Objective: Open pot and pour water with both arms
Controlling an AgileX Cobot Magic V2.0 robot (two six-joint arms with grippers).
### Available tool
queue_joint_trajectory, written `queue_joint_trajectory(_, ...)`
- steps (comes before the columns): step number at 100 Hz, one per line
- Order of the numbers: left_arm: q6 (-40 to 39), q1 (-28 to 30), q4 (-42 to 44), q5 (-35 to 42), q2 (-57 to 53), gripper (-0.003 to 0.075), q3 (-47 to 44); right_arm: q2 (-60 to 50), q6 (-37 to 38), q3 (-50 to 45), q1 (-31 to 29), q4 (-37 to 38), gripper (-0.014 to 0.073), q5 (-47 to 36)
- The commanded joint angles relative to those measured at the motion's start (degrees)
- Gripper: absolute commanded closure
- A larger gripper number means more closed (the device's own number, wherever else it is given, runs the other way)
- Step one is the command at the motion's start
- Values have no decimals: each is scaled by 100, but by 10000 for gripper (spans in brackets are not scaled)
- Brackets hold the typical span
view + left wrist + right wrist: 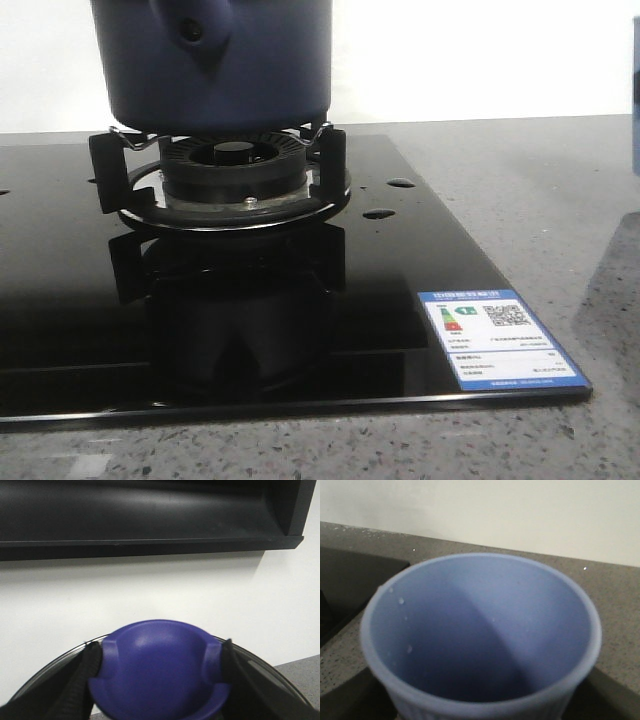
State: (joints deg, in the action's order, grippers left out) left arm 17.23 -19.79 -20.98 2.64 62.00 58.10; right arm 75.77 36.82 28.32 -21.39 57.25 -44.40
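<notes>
A glossy black glass hob (250, 330) lies on the speckled grey desk (520, 190). The matte navy pot (215, 60) sits on its burner (235, 165), top cut off. Left gripper (160, 675) clamps the rounded blue lid knob (160, 670). A ribbed pale-blue cup (480, 630) hides the right gripper; its grip I cannot tell.

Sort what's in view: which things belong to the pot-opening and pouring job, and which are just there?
Job:
pot on the burner
lid knob, held between the left gripper fingers
pale blue cup, seen close in the right wrist view

Just there:
hob glass
energy label
stone counter
</notes>
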Motion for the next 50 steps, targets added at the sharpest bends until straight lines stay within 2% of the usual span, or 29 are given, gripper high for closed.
queue_joint_trajectory(1,-4,17,-2,565,-156,324,208,105,-288,81,-47,-376,237,-637)
queue_joint_trajectory(24,-4,17,-2,554,-156,324,208,427,-326,81,-47,-467,237,-1071)
queue_joint_trajectory(50,-4,17,-2,554,-156,324,208,427,-326,81,-47,-467,232,-508)
